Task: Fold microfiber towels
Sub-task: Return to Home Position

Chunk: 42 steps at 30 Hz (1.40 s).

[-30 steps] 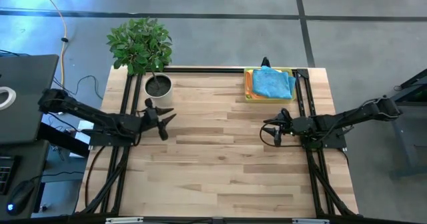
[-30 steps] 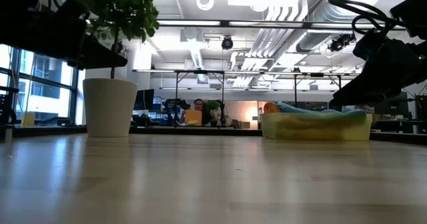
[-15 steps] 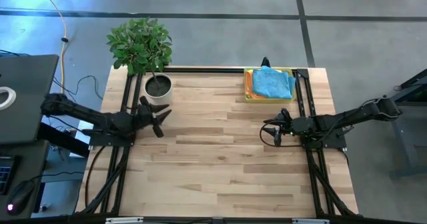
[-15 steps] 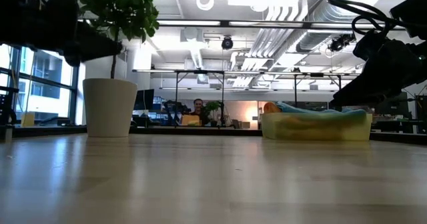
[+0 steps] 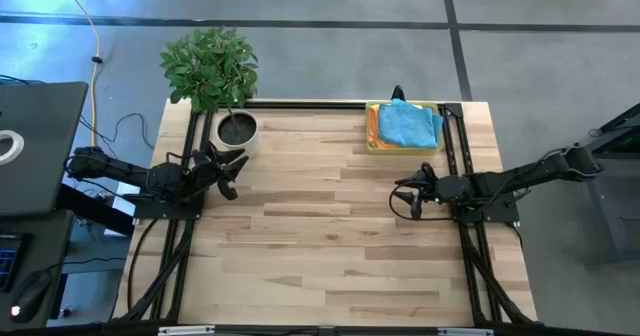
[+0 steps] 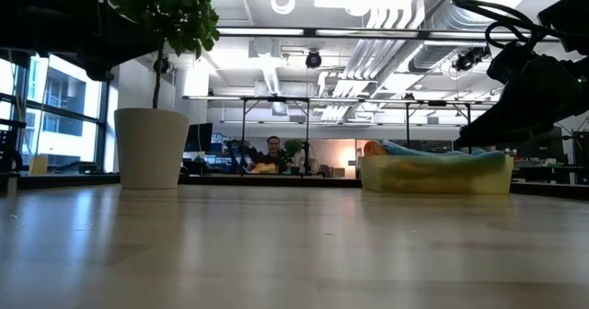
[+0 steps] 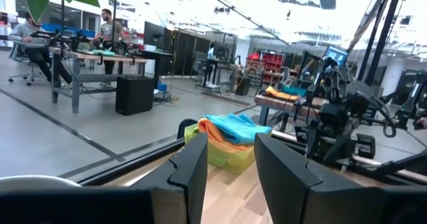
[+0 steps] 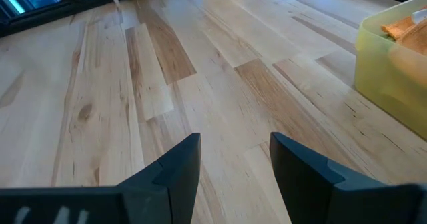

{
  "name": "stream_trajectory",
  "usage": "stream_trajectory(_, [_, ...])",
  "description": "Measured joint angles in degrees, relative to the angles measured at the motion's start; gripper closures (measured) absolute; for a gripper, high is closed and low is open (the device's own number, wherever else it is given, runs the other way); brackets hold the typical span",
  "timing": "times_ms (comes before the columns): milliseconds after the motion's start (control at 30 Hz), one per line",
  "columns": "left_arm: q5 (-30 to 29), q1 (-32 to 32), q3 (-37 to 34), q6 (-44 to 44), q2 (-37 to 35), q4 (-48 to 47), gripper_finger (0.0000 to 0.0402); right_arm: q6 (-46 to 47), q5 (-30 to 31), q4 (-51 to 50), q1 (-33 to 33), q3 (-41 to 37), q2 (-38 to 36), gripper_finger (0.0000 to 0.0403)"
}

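In tray (image 5: 372,144) at corner of counter (image 5: 330,236), on right arm's side: towels (image 5: 406,124) lie stacked, blue on top, orange edge showing under it. Walls likely keep folds together. Left end effector (image 5: 236,174) hangs released just beside pot (image 5: 237,129), at left edge. Right end effector (image 5: 418,191), also released, hovers near right edge, grasping nothing. Both off centre, probably parking; folding looks finished.

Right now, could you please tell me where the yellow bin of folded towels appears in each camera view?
High view: yellow bin at the table's far edge, right of centre.
Low view: bin right of centre, on the table's far side.
Left wrist view: bin straight ahead, across the table.
Right wrist view: only one corner, cut by the frame.
Shared landmark: the orange towel.
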Motion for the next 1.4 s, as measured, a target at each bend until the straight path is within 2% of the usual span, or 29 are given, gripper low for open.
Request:
stream_trajectory(767, [0.0,0.0,0.0,0.0,0.1,-0.1,0.0287,0.0,0.0,-0.2,0.0,0.0,-0.1,0.0231])
stream_trajectory(1400, [0.1,0.0,0.0,0.0,0.1,-0.1,0.0287,0.0,0.0,-1.1,0.0,0.0,-13.8,0.0231])
